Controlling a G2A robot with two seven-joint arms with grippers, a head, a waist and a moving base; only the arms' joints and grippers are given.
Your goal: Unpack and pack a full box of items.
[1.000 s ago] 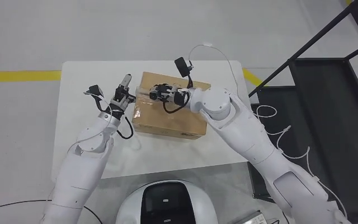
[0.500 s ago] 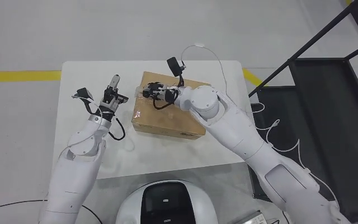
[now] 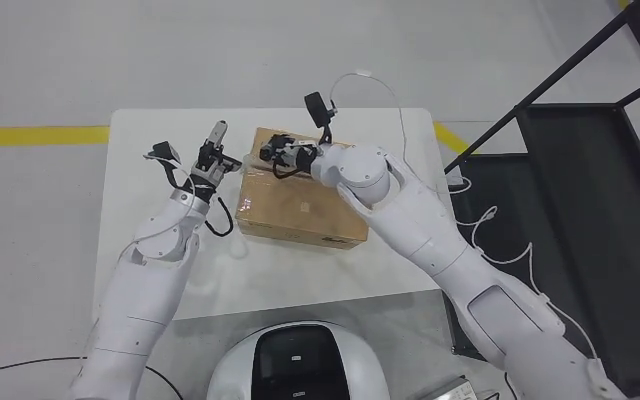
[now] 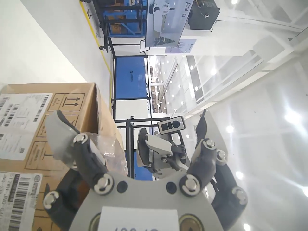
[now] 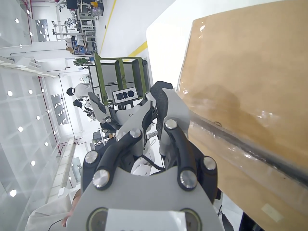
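Note:
A taped cardboard box (image 3: pixel 305 205) lies in the middle of the white table (image 3: pixel 140 215). In the left wrist view the box (image 4: pixel 28 118) shows its labelled side, with crumpled clear tape (image 4: pixel 110 145) hanging at its upper edge. My left gripper (image 3: pixel 216 143) hovers just off the box's left end, open, with nothing between its fingers (image 4: pixel 57 131). My right gripper (image 3: pixel 273 151) is at the box's far left corner, shut, its fingertip beside the box's edge (image 5: pixel 166 102). The taped seam (image 5: pixel 231 138) runs along the box top. Each wrist view shows the other gripper close by.
A black metal rack (image 3: pixel 560 150) stands right of the table. A yellow floor line (image 3: pixel 50 135) runs off to the left. Bare table surface lies left of the box and along the front edge (image 3: pixel 300 285).
The left gripper swung away from the box, then came back closer to its left end. The right gripper slid along the box top toward the far left corner.

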